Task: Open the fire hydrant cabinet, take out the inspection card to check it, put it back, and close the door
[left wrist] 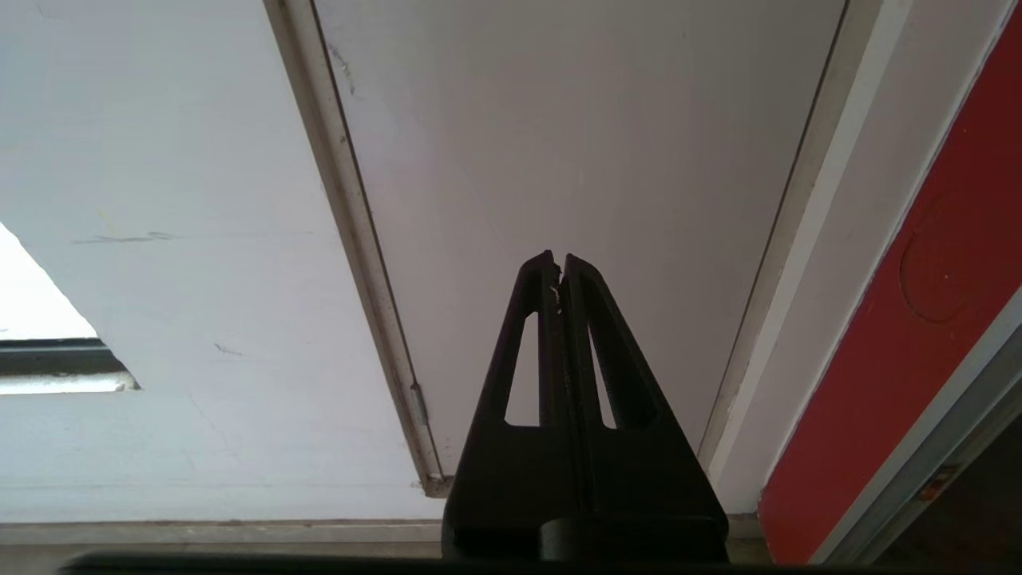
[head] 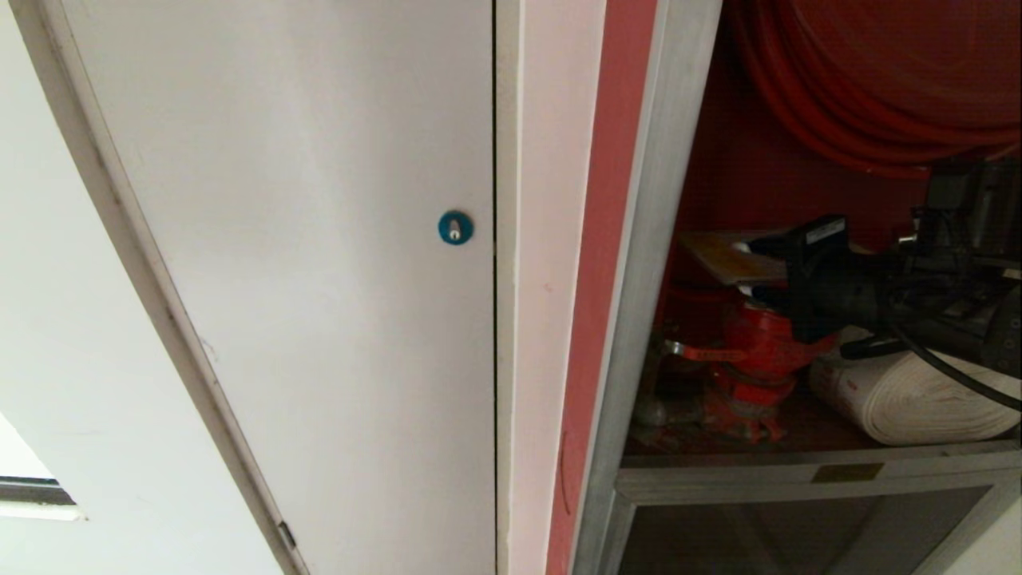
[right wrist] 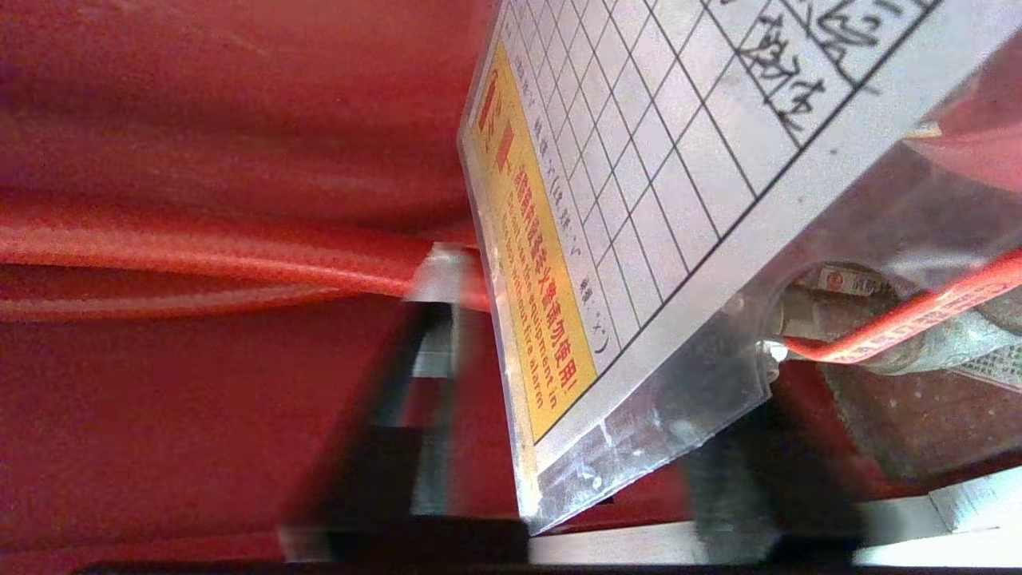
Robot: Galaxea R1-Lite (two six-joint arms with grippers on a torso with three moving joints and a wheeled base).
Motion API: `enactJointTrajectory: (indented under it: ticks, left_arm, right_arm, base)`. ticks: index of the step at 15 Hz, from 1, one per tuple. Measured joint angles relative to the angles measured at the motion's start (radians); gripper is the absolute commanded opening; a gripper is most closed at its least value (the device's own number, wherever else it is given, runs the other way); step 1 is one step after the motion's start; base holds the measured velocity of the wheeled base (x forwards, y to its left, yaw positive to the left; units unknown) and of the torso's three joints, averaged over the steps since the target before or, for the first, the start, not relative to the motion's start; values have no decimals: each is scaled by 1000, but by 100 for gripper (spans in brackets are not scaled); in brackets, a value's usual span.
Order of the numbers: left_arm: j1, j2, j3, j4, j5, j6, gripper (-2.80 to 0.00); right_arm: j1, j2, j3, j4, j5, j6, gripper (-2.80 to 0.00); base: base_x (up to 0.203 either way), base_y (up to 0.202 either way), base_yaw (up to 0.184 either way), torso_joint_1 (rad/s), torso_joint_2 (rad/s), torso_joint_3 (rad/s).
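This looks like a corridor or service area of a public or commercial building. At the right of the head view stands an open fire hydrant cabinet (head: 639,335), aluminium-framed with a red interior, holding a coiled red hose reel (head: 870,88), a red valve (head: 754,359) and a rolled white hose (head: 918,399). Left of it are plain white walls and a white closet door (head: 319,279) with a blue round lock (head: 455,228).

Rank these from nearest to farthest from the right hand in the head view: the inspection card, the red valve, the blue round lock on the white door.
1. The inspection card: at the right hand itself, inside the fire hydrant cabinet.
2. The red valve: just below the hand, on the cabinet's floor.
3. The blue round lock: far to the left, on the white door, outside the cabinet.
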Motion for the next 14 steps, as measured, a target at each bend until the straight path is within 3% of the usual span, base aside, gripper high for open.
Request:
enactJointTrajectory:
  ticks: [8,11,14]
  left_arm:
    - [0,0,0,0,0,0,-280]
    - [0,0,0,0,0,0,-280]
    - [0,0,0,0,0,0,-280]
  right_arm:
    - [0,-21,2,21,36,3,-280]
    - [1,-95,8,86,53,3,-280]
    - [13,-236,9,203,122,1,-280]
  base:
    - [0,0,0,0,0,0]
    - [0,0,0,0,0,0]
    - [0,0,0,0,0,0]
